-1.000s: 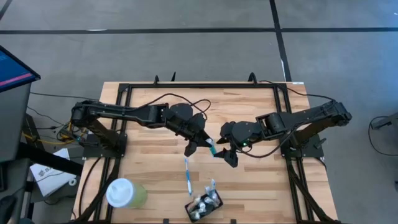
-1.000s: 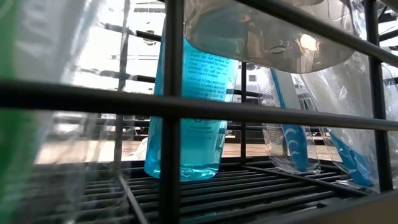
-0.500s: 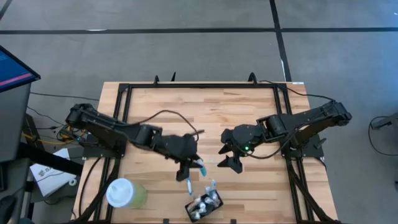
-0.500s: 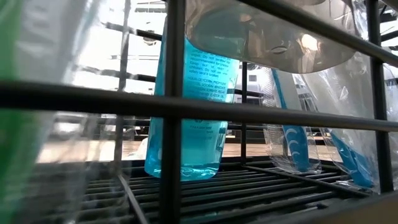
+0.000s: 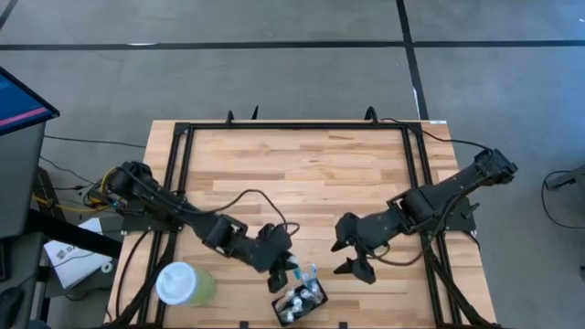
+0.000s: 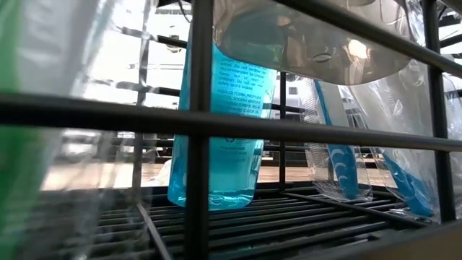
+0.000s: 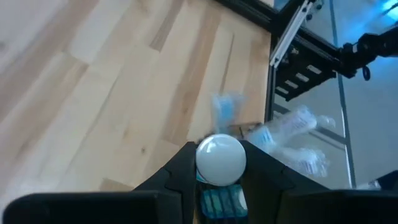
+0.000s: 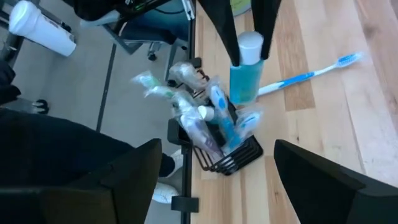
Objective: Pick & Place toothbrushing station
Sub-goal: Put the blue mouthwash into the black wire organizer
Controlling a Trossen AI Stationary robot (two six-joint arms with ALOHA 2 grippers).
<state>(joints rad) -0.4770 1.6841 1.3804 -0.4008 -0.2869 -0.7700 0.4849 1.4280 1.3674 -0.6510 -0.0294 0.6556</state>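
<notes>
Left end effector [image 5: 291, 266] is clamped on a blue bottle [image 8: 244, 76] with a white cap, holding it upright just above the black holder [image 5: 299, 302] at the desk's [image 5: 302, 174] near edge. Right end effector [image 5: 350, 256] hangs close by, fingers spread wide, holding nothing. The holder is crammed with wrapped brushes and tubes, too jumbled to count. One blue toothbrush [image 8: 310, 75] lies loose on the desk beside it.
</notes>
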